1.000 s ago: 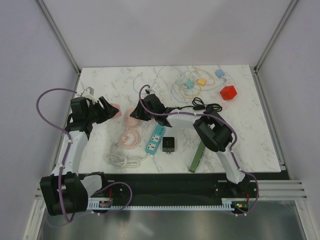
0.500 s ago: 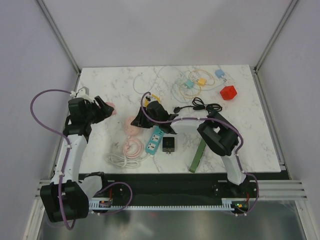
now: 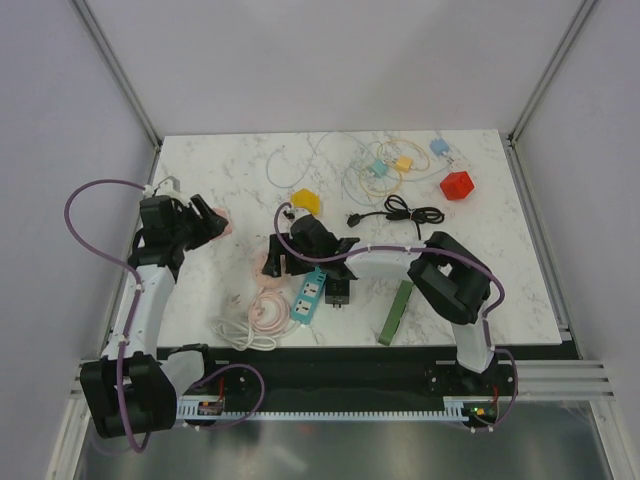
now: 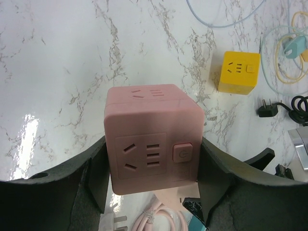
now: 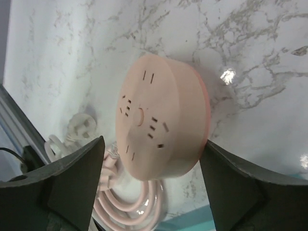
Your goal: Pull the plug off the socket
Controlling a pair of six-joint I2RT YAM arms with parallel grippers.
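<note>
My left gripper [image 3: 214, 223] is shut on a pink cube socket [image 3: 223, 221], seen from its own camera [image 4: 153, 139] squeezed between both fingers [image 4: 91, 178]. A pink cord [image 4: 159, 222] runs out from the round pink socket. My right gripper [image 3: 277, 258] is opening around a round pink socket [image 3: 269, 263], which shows tilted in the right wrist view [image 5: 161, 122], its right edge against one finger [image 5: 231, 187]. The pink cord coil [image 3: 264, 310] lies below it [image 5: 130, 207]. I cannot see a plug seated in either socket.
A teal power strip [image 3: 310, 292] and a black adapter [image 3: 338, 290] lie beside the right gripper. A white cord [image 3: 240, 331] lies at the front. A yellow cube [image 3: 305, 201], a black cable [image 3: 410, 213], a red cube [image 3: 457, 185] and a green bar [image 3: 397, 310] lie around.
My right gripper has moved toward the near edge with the round pink socket, dragging the coil and teal strip nearer and uncovering the yellow cube. The left gripper shifted slightly left with the cube.
</note>
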